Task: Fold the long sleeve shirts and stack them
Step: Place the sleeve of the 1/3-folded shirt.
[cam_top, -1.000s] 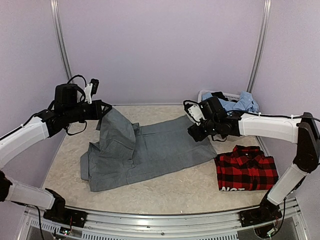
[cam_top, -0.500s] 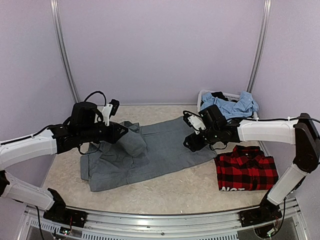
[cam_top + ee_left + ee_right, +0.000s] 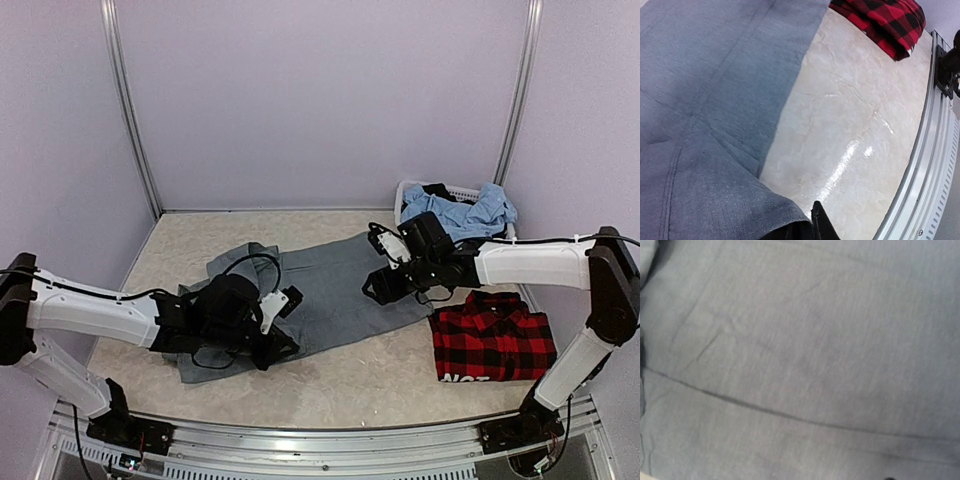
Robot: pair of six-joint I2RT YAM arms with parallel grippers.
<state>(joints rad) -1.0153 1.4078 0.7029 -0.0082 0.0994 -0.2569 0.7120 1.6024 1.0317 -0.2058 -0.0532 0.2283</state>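
Grey shirt lies beneath the left claw.

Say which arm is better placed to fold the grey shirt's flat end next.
Right, probably: the right hand is over that end of the grey shirt; the left hand is low at its opposite, bunched side.

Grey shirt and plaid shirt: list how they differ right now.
The grey shirt is plain; the plaid shirt is red-and-black checked. The grey shirt lies spread out, only partly folded; the plaid shirt is folded into a compact rectangle. Both lie on the table.
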